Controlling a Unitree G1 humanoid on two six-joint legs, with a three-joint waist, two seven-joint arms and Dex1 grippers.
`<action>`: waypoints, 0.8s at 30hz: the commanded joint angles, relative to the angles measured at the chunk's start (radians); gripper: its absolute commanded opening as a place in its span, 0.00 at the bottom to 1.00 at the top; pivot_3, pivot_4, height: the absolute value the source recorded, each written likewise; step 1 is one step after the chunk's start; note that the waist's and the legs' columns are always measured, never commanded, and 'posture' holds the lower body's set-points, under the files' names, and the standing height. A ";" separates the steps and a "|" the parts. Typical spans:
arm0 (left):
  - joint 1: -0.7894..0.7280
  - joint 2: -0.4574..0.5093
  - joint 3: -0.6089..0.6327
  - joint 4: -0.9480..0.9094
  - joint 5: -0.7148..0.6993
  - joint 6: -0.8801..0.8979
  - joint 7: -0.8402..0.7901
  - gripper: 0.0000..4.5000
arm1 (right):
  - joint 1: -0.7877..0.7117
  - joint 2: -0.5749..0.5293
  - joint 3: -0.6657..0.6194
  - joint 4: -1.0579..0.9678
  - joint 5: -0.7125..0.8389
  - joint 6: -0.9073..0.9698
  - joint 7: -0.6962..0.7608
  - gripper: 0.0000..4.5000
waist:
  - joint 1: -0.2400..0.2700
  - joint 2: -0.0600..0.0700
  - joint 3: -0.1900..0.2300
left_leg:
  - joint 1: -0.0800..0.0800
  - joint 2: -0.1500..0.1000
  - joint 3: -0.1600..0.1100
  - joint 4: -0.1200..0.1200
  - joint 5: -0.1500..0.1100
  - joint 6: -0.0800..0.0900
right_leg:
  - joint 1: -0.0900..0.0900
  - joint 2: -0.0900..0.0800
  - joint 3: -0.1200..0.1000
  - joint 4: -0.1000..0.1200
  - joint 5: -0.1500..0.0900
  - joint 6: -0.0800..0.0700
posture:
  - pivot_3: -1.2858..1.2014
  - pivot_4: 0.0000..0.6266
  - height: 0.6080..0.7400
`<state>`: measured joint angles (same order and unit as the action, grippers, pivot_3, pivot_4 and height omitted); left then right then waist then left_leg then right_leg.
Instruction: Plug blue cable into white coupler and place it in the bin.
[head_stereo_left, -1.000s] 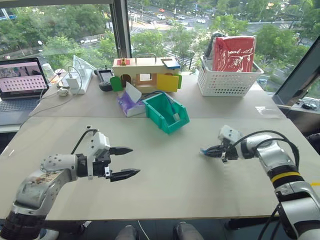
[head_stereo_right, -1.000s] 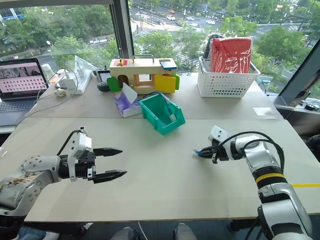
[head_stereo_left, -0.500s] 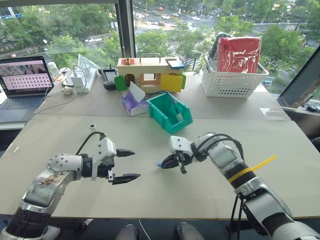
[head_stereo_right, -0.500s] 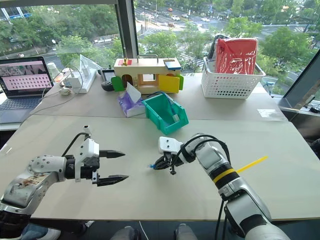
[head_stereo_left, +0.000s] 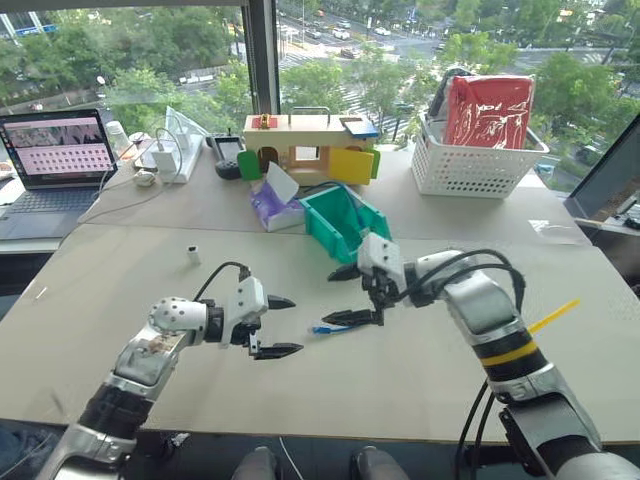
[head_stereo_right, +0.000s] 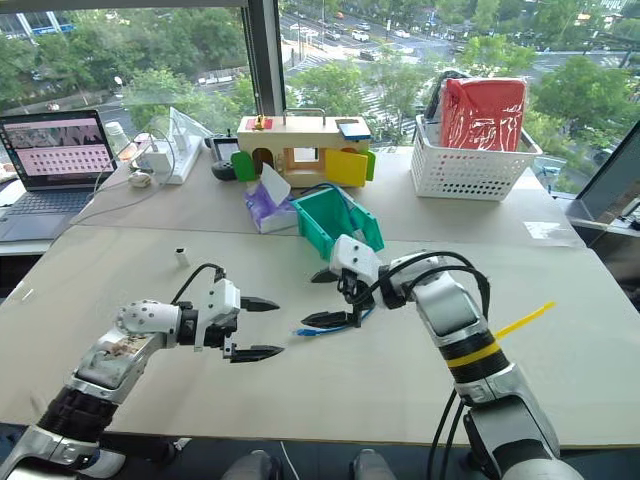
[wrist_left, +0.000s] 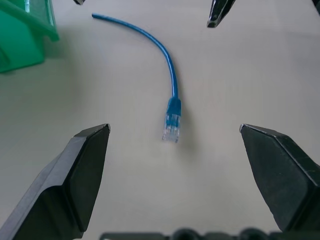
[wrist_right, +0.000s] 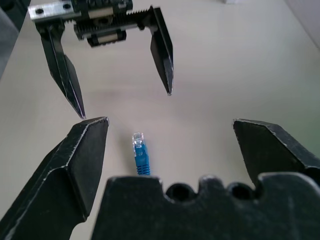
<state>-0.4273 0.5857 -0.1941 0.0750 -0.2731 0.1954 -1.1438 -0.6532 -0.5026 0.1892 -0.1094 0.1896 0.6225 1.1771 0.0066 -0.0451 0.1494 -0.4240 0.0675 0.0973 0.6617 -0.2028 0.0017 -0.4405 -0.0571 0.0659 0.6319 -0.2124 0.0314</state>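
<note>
Left eye view: you've got a pale beige table (head_stereo_left: 120, 390) made of two slabs, with the seam running across the upper-middle of the frame. Behind it, floor-to-ceiling windows show trees and a street with cars. Upper left is an open laptop (head_stereo_left: 55, 160); its screen text is too small to read. At top centre sits a wooden toy house (head_stereo_left: 305, 148) with yellow and green flaps, and at upper right a white lattice basket (head_stereo_left: 478, 165) holding a red bag. The bin (head_stereo_left: 340, 222) sits centre, just above the right gripper. The white coupler (head_stereo_left: 193, 255) stands alone at centre-left, well apart from both grippers. The blue cable (head_stereo_left: 335, 327) lies on the table mid-frame, between the two grippers. The left gripper (head_stereo_left: 278, 326) is spread, empty. The right gripper (head_stereo_left: 352, 295) is spread too, with its lower finger above the cable's plug half; you can't confirm contact.

Left wrist view: the cable curves across bare table, its clear plug end nearest you, centred between the spread fingers (wrist_left: 75, 175). The green bin corner is at upper left.

Right wrist view: the plug end lies low centre between spread fingers (wrist_right: 70, 170), with the left gripper facing it from the top, wide apart. No readable labels anywhere.
</note>
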 joint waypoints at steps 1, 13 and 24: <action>-0.064 -0.047 -0.062 0.125 0.068 -0.097 -0.033 1.00 | 0.044 -0.046 -0.112 -0.193 0.094 0.154 -0.076 0.99 | -0.001 0.000 0.000 | 0.000 0.000 0.000 0.000 0.000 0.000 | 0.000 0.000 0.000 0.000 0.000 0.000 | 0.52 0.24 0.98; -0.164 -0.103 -0.146 0.366 0.189 -0.219 -0.117 0.60 | 0.127 -0.119 -0.185 -0.381 0.187 0.313 -0.252 1.00 | -0.016 0.000 0.000 | 0.000 0.000 -0.002 0.000 0.000 0.000 | 0.001 0.000 0.000 0.000 0.000 0.000 | 0.52 0.24 0.98; -0.161 -0.128 -0.096 0.296 0.132 -0.132 -0.098 0.02 | 0.310 -0.066 -0.465 -0.584 0.492 0.755 -0.381 1.00 | -0.019 -0.001 -0.001 | 0.000 0.000 -0.003 0.000 0.000 0.000 | 0.002 0.000 0.000 -0.001 0.000 0.000 | 0.52 0.24 0.98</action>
<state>-0.5902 0.4751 -0.3216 0.4156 -0.1186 0.0041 -1.2797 -0.3830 -0.6146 -0.1670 -0.6074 0.5702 1.2287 0.8272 -0.0121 -0.0461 0.1487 -0.4240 0.0670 0.0932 0.6619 -0.2028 0.0020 -0.4384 -0.0569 0.0654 0.6317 -0.2125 0.0317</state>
